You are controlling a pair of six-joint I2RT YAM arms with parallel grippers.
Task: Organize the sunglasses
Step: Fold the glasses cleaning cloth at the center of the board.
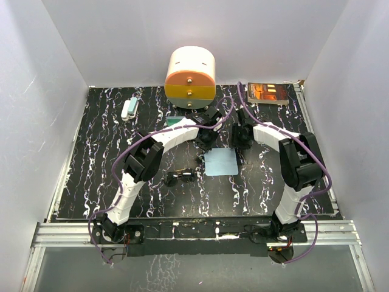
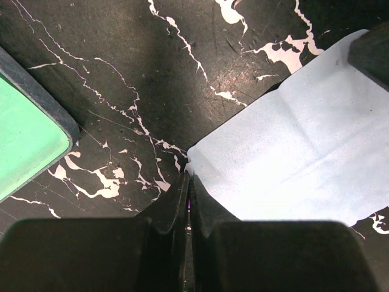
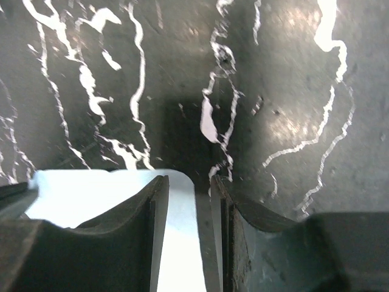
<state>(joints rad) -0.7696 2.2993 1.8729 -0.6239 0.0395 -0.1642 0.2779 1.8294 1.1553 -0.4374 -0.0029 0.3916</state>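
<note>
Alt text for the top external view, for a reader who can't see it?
Both arms reach inward, the left gripper and right gripper at the far corners of a light-blue cloth on the black marbled table. The sunglasses lie apart, left of the cloth.

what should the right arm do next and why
Probably close the right gripper: its jaws stand apart astride one corner of the cloth, while the left gripper looks shut right at another corner, so both could then lift it.

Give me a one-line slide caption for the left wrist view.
Closed left gripper at a corner of the light-blue cloth, teal-lined case at left.
</note>
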